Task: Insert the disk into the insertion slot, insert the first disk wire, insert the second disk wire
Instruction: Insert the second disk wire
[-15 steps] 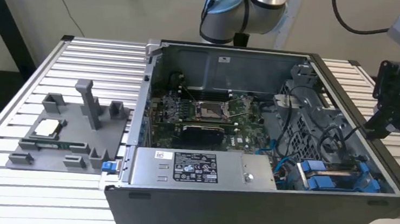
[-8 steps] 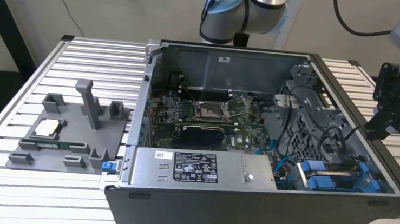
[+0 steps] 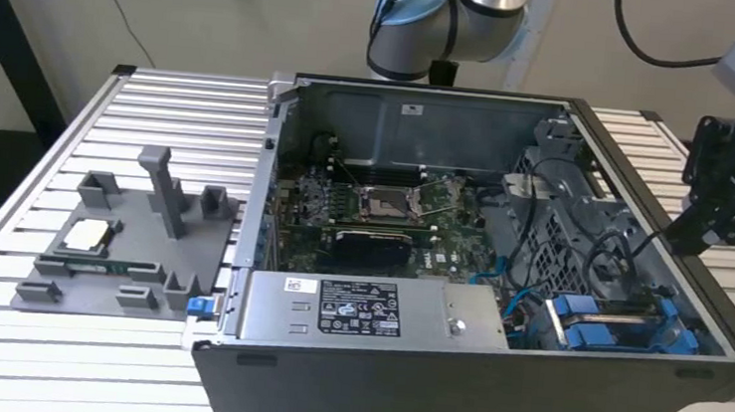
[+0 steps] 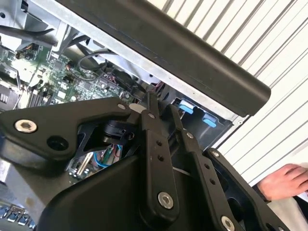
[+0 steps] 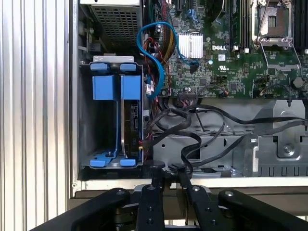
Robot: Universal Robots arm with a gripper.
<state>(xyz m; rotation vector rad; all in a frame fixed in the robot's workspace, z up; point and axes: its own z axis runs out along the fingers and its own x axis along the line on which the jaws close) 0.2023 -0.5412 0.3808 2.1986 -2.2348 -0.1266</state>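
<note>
Exterior view, gripper: the gripper (image 3: 682, 240) hangs over the wall of the open computer case (image 3: 457, 404) on the exterior view's right. Its fingers are part open, with nothing seen pinched.
Exterior view, slot: the insertion slot (image 3: 616, 328) sits in the case's near corner, below the fingertips and apart from them, next to the power-supply box (image 3: 372, 311).
Exterior view, surface: the case rests on a slatted metal table (image 3: 10, 335). A grey fixture tray (image 3: 94, 282) lies on the exterior view's left.
First wrist view, disk: the disk (image 5: 131, 122) stands on edge inside the slot, in the compartment nearer the motherboard (image 5: 231, 57). It is well clear of the fingers (image 5: 155, 192).
First wrist view, appearance: dark edge held in a bright blue carrier (label face turned away).
First wrist view, wiring: black cables (image 5: 192, 125) run between disk and fingertips. Whether any is plugged in cannot be told.
Second wrist view, surroundings: the part-open fingers reach over the case rim, and a person's hand (image 4: 284, 180) lies beyond the case.
</note>
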